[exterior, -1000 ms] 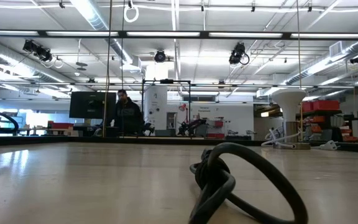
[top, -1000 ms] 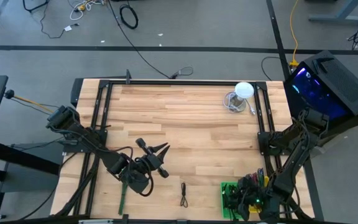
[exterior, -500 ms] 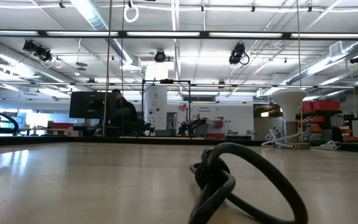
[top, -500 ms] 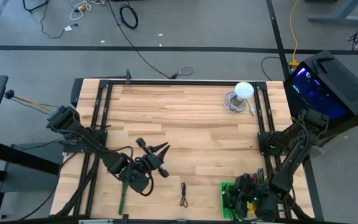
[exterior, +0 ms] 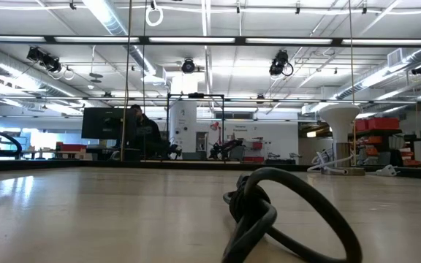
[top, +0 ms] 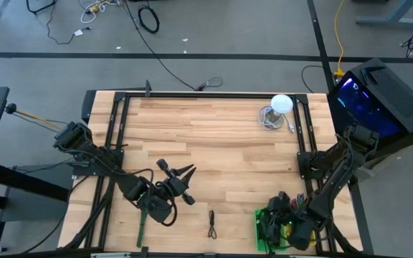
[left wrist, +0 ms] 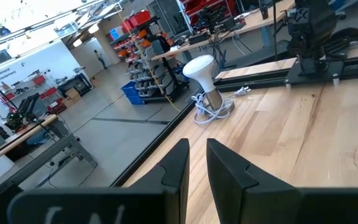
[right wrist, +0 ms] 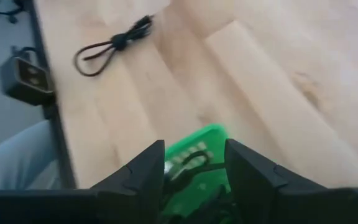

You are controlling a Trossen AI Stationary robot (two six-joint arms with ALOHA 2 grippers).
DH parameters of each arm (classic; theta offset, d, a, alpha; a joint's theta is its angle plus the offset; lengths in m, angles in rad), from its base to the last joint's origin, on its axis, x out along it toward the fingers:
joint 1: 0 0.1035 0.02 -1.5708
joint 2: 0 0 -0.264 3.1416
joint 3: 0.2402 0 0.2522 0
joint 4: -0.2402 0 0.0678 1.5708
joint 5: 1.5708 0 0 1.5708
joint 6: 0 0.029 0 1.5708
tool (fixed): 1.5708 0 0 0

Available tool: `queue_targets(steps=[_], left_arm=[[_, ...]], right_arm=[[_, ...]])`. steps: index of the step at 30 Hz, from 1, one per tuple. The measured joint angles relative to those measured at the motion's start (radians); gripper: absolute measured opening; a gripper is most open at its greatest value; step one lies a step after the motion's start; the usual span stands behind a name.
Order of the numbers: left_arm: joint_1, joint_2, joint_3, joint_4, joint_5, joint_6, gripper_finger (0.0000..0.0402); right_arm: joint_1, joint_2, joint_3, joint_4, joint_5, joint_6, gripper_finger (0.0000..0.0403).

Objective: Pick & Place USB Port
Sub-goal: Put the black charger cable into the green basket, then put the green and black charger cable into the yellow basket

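Apparently at the reach step, the right tool (top: 282,223), fingers apart, hovers over the green bin (right wrist: 194,155) at the surface's near-right corner and must descend to grasp, while the left tool (top: 180,185) waits near the surface's middle, fingers narrowly apart

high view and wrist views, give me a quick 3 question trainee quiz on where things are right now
1. True or false: the right tool hangs over the green bin.
2. Which lies nearest the black cable? A) white lamp B) green bin C) monitor
3. Fill in: the left tool hangs over bare ____.

Key: 1 true; 2 B; 3 wood.
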State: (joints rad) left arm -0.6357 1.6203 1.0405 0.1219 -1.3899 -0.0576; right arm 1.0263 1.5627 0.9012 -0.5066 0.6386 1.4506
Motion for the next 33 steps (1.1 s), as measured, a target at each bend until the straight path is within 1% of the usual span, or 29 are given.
queue_targets(steps=[3,5,7,10,12,14,17,19,20,22,24,26,27,29,33], left_arm=[[0.0,0.0,0.0,0.0,0.0,-0.001,0.0062],[0.0,0.0,0.0,0.0,0.0,-0.001,0.0062],[0.001,0.0,0.0,-0.002,0.0,-0.001,0.0062],[0.005,0.0,0.0,-0.003,0.0,-0.001,0.0062],[0.005,0.0,0.0,-0.006,0.013,-0.003,0.0062],[0.001,0.0,0.0,-0.019,0.081,-0.021,0.0062],[-0.026,0.0,0.0,-0.075,0.207,-0.119,0.0062],[-0.055,0.0,0.001,-0.179,0.276,-0.264,0.0062],[-0.071,0.0,0.001,-0.264,0.3,-0.365,0.006],[-0.106,0.0,0.001,-0.457,0.358,-0.637,0.0054],[-0.139,-0.004,0.0,-0.65,0.48,-0.943,0.0044],[-0.172,-0.004,0.0,-0.764,0.653,-1.191,0.0033],[-0.193,-0.004,0.0,-0.791,0.715,-1.277,0.0027],[-0.238,-0.003,0.0,-0.805,0.798,-1.414,0.0018],[-0.318,-0.003,0.0,-0.807,0.961,-1.642,0.0013]], right_arm=[[-0.014,0.0,0.0,-0.033,0.008,-0.013,0.0166],[-0.023,0.0,0.0,-0.047,0.034,-0.036,0.0166],[-0.038,-0.001,0.0,-0.069,0.093,-0.056,0.0166],[-0.072,-0.009,0.0,-0.092,0.21,-0.103,0.0166],[-0.102,-0.014,0.0,-0.092,0.264,-0.133,0.0166],[-0.136,-0.018,0.0,-0.074,0.263,-0.181,0.0166],[-0.182,-0.017,0.0,-0.025,0.204,-0.27,0.0166],[-0.205,-0.017,0.0,0.015,0.177,-0.324,0.0166],[-0.211,-0.017,0.0,0.029,0.171,-0.349,0.0166],[-0.221,-0.017,0.0,0.058,0.173,-0.397,0.0166],[-0.23,-0.017,0.0,0.07,0.179,-0.437,0.0166],[-0.24,-0.017,0.0,0.07,0.181,-0.459,0.0166],[-0.245,-0.017,0.0,0.069,0.181,-0.468,0.0166],[-0.257,-0.017,0.0,0.07,0.182,-0.488,0.0166],[-0.279,-0.016,0.0,0.072,0.183,-0.514,0.0166]])
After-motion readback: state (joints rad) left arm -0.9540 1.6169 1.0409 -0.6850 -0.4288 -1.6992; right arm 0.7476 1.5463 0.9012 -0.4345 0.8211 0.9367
